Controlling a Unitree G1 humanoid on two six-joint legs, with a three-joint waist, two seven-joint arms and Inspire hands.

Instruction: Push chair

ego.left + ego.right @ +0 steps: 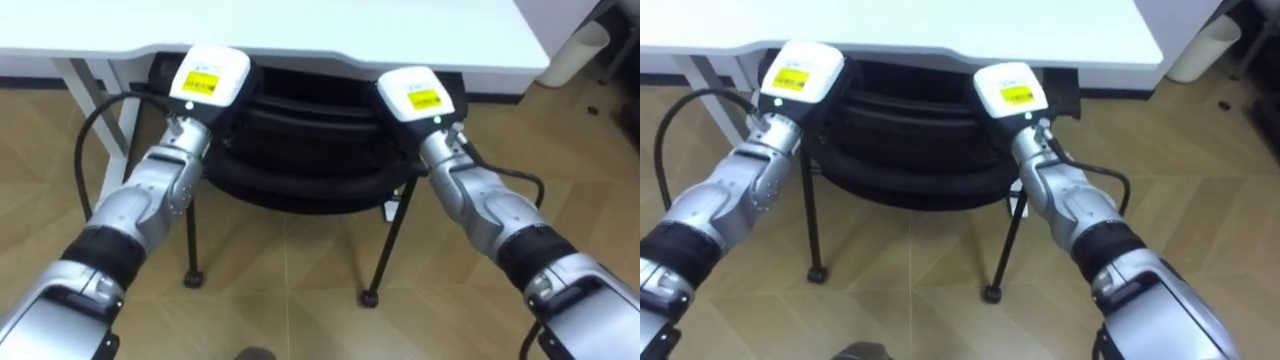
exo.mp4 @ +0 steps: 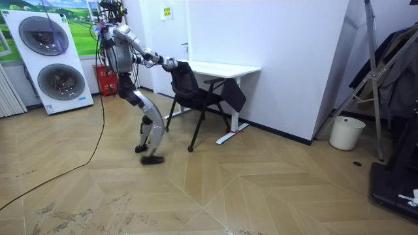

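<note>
Your two head eyes sit side by side and look steeply down from close range, so both hand you nearly the same patch: the back of the black chair (image 1: 300, 165), the edge of the white desk (image 1: 300, 30) beyond it and the wooden floor (image 1: 300, 265) below. Your room camera stands well back, faces the white wall (image 2: 274, 59) and sees the whole robot from its side. It shares that chair and desk with the eyes, far smaller.

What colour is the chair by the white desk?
Black: the chair has a black back, seat and legs. The room view shows it best.
</note>
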